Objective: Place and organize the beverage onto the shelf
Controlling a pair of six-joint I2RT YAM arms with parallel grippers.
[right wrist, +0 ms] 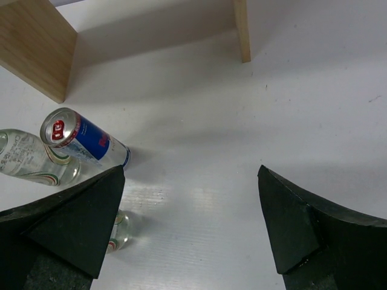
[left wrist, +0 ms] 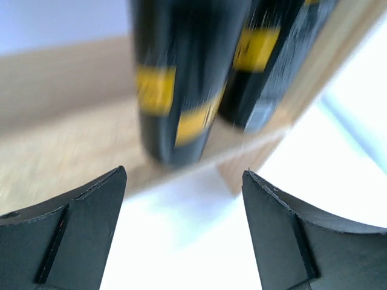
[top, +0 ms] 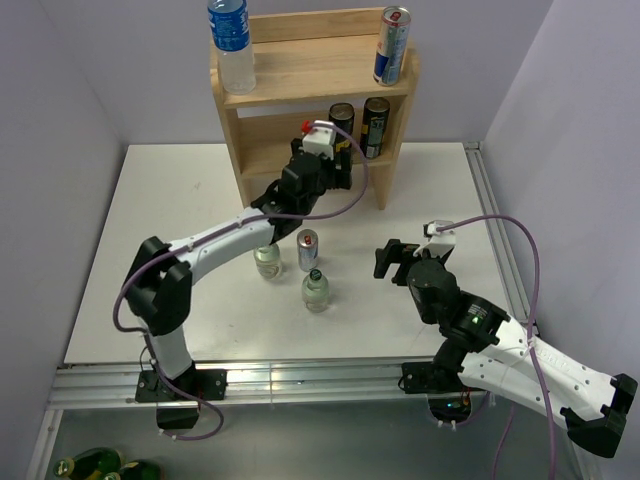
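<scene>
At the back of the table (top: 440, 200), the shelf (top: 300, 70) is seen with a water bottle (top: 232, 45) and a tall can (top: 392, 45) on top and two black cans (left wrist: 175, 78) on its lower tier. The left claw (left wrist: 183, 175) is held wide open and empty just before those cans. Mid-table, a slim can (right wrist: 84, 142) and two glass bottles (top: 267, 262) are not yet shelved. The right claw (right wrist: 190, 172) is spread open beside them, gripping nothing. The slim can is judged light, smooth, dentable and easily tipped, so it is best taken at mid-body. The glass bottles, heavier and breakable, are best held below the shoulder.
</scene>
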